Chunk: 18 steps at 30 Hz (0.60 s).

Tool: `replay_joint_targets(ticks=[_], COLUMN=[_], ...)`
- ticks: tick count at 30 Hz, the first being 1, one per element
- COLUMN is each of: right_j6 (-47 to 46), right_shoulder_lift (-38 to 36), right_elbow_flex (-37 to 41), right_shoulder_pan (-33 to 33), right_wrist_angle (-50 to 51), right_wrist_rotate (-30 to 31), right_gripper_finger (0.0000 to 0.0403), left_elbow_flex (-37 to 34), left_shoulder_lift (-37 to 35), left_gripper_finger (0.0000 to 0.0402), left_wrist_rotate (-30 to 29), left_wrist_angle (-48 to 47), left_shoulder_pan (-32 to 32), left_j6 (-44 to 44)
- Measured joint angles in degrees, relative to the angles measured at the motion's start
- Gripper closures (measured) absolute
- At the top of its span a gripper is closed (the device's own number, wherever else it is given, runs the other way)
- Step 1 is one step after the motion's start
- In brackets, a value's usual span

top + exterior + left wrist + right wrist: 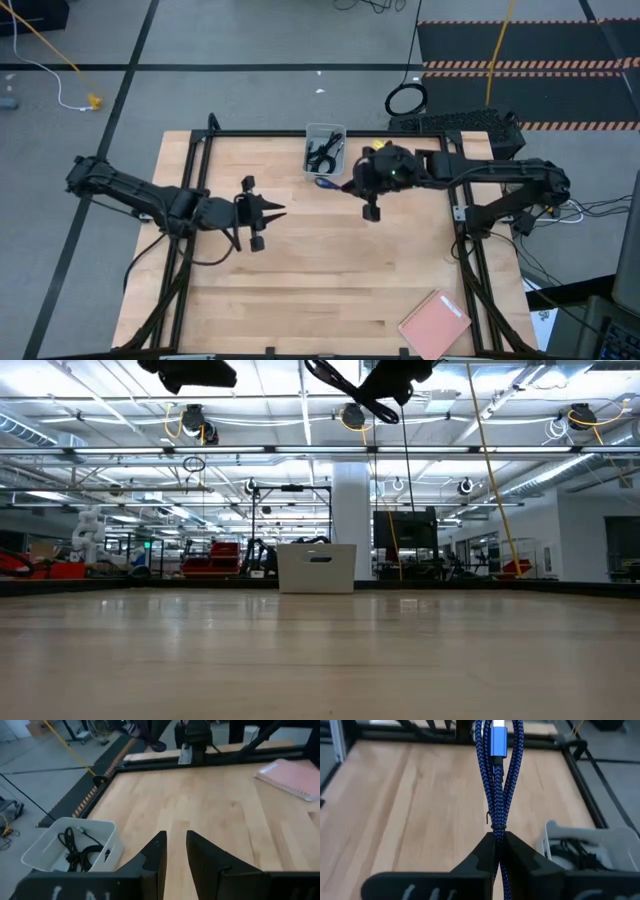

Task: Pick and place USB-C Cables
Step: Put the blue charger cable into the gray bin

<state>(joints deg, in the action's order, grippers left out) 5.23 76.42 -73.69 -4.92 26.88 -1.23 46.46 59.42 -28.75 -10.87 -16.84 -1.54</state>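
In the high view, the left arm reaches in from the left edge of the frame over the light wooden table, and the left end effector hangs above the bare boards left of centre. Its two dark fingers stand a little apart with nothing between them, as the left wrist view shows. Further right, at the upper middle of the high view, a small white bin sits on the table's far edge; two black USB-C cables lie coiled inside it, and in the left wrist view they show as dark loops against the bin's white wall. Just right of the bin and a little lower in the frame, the right end effector hovers above the table, with the right arm stretching away toward the right edge. It is closed on the blue-purple USB-C cable: in the right wrist view the braided strands are pinched between the two dark fingers and run up the middle of the picture, with a blue plug end near the top. In the high view a bit of that cable shows just below the bin. The bin's rim appears at the lower right of the right wrist view. At the lower right of the high view, a pink notebook lies flat on the table, well apart from both arms.
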Motion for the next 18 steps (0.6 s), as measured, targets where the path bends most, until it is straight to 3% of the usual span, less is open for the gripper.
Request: replay_joint_targets(ticks=[11,18], right_j6=[-1.3,-2.7], right_shoulder_lift=[0.0,-2.3], right_elbow_flex=[5.8,12.1], right_shoulder_pan=[0.3,1.7], right_wrist_angle=[-16.7,-20.4], right_wrist_rotate=[-0.6,-0.6], right_gripper_finger=[0.0389,0.0389], left_elbow_flex=[-5.9,-6.0], left_shoulder_lift=[-5.3,-5.5], left_gripper_finger=[0.0325,0.0325], left_wrist_rotate=[0.0,0.1], left_wrist_angle=[5.9,5.8], left_shoulder_pan=[0.7,0.7], left_j6=[1.5,1.5])
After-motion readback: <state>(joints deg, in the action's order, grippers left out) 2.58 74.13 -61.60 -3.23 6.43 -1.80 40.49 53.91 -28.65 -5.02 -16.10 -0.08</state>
